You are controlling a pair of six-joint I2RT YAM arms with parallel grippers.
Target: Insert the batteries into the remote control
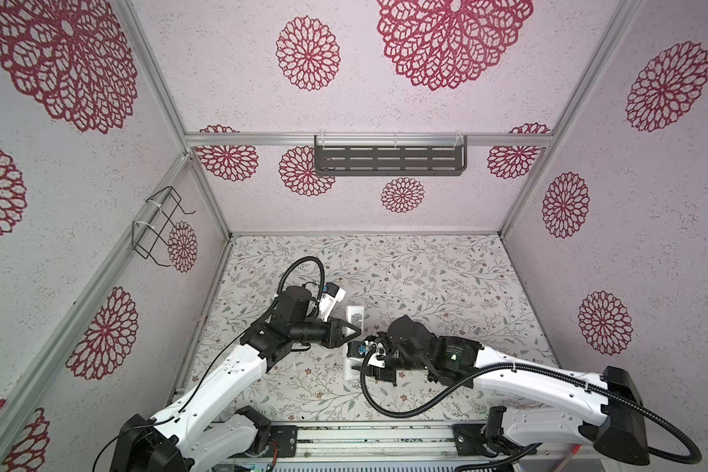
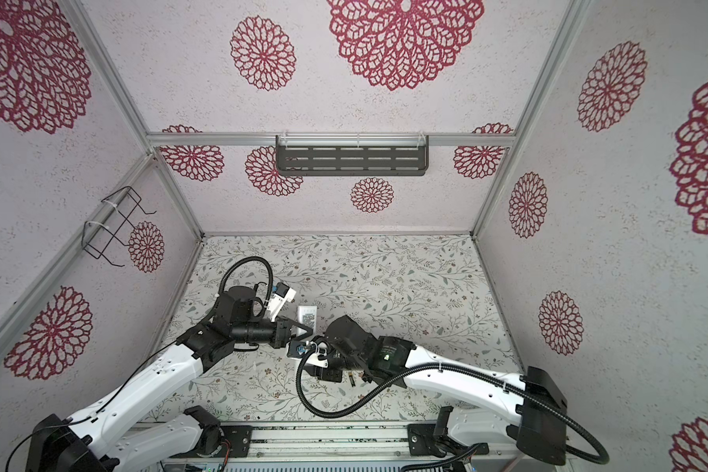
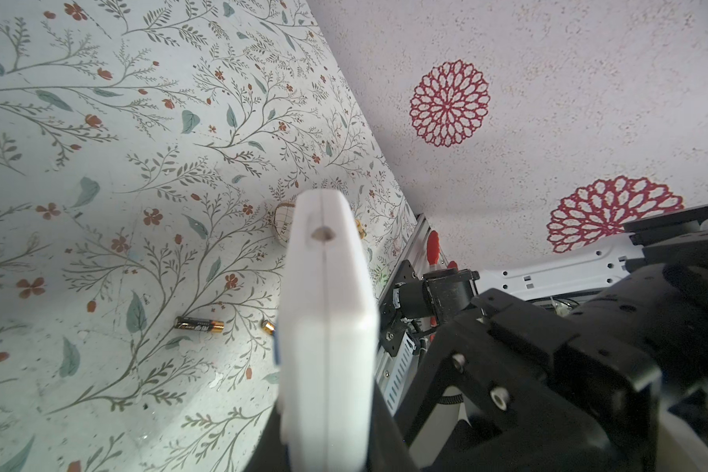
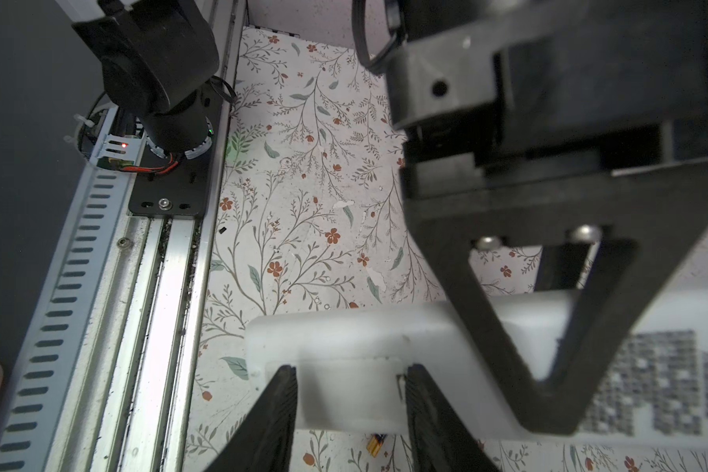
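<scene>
The white remote control [image 1: 354, 316] is held off the floral mat, back side up, with its code sticker [image 4: 650, 388] showing. My left gripper [image 1: 354, 333] is shut on the remote's middle; its black finger [image 4: 548, 327] crosses the white body. My right gripper [image 4: 350, 370] reaches the remote's near end, its jaws apart, with a fingertip at each side of the battery cover panel [image 4: 352, 392]. One black and gold battery [image 3: 199, 325] lies on the mat. A second battery [image 3: 268, 325] is half hidden behind the remote [image 3: 328, 327]. A battery [image 2: 350, 381] also shows under the right arm.
A small beige printed object [image 3: 283, 227] lies on the mat behind the remote. The aluminium rail [image 4: 148, 306] with the arm bases runs along the mat's front edge. A grey slotted shelf [image 1: 389, 159] hangs on the back wall. A wire rack [image 1: 160, 227] hangs on the left wall.
</scene>
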